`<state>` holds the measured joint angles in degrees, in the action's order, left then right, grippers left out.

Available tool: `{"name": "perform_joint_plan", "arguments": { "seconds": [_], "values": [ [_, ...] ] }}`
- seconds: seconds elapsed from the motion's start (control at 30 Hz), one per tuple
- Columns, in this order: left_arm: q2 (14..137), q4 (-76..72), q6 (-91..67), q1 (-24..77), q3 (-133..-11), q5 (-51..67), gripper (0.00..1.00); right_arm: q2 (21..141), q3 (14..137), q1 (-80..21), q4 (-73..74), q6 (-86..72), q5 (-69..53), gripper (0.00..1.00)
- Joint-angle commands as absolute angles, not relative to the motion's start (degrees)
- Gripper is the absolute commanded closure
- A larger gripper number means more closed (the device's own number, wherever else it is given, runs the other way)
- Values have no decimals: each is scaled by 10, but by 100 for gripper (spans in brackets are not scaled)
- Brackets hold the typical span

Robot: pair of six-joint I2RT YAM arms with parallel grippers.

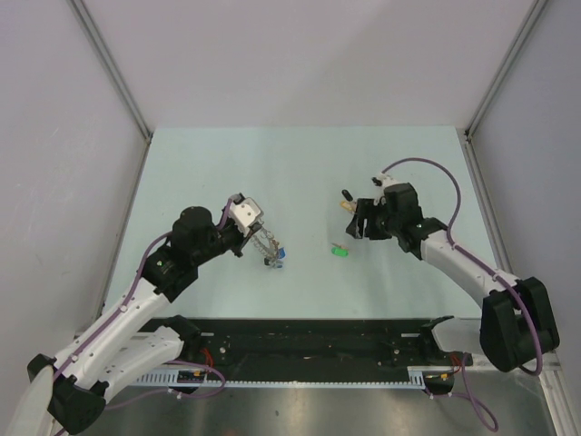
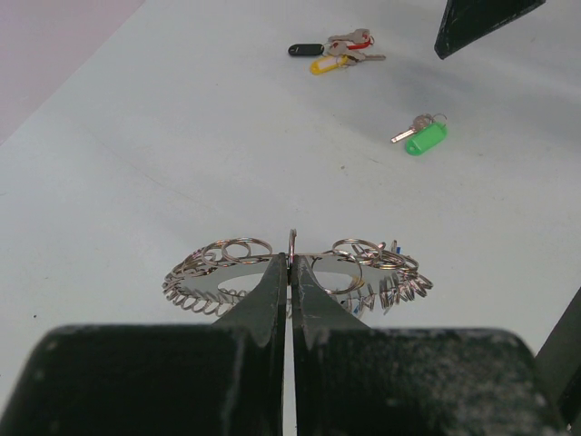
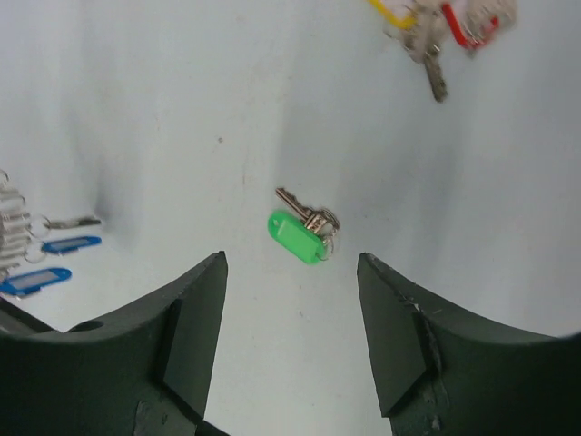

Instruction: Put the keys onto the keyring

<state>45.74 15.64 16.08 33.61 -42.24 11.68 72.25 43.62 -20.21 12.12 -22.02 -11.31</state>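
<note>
1. The left pincer (image 2: 290, 263) is pressed together, pinching the near rim of the keyring (image 2: 213, 272). The keyring hangs down from the jaws, its wide hole facing sideways. I cannot tell whether it touches the surface (image 2: 182, 136).
2. Two blue-tagged keys (image 3: 50, 259) hang at the keyring's edge, already fitted, as far as I can judge.
3. The green-tagged key (image 3: 300, 232) lies loose on the surface between the two arms, well apart from the keyring and much nearer the right arm.
4. In the right wrist view its long axis runs diagonally: the metal blade points up and left, away from the camera, with the tag and its small split ring toward the lower right.
5. The right pincer (image 3: 290, 263) is spread wide and empty. The green-tagged key sits just beyond its tips, centred in the gap, so a short reach forward and down should straddle it.
6. A cluster of black-, yellow- and red-tagged keys (image 2: 331, 50) waits farther back.
</note>
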Motion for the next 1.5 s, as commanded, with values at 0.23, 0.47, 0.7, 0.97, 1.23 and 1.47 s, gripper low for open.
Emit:
{"name": "perform_joint_plan", "arguments": {
  "seconds": [0.23, 0.47, 0.7, 0.97, 1.23, 1.47],
  "values": [
    [434, 131, 171, 333, -444, 106, 100, 866, 556, -284, 317, 21, 77, 36],
    [436, 129, 171, 333, -444, 107, 100, 926, 556, -308, 333, 11, 87, 36],
    [439, 129, 171, 333, -444, 107, 100, 962, 557, -328, 287, 3, 87, 36],
    [440, 129, 171, 333, -444, 109, 100, 976, 579, -351, 230, 4, 70, 37],
    [440, 130, 172, 333, -443, 110, 99, 993, 616, -366, 198, 3, 48, 38],
    [440, 130, 172, 333, -443, 110, 100, 989, 621, -366, 170, 3, 42, 43]
  ]
}}
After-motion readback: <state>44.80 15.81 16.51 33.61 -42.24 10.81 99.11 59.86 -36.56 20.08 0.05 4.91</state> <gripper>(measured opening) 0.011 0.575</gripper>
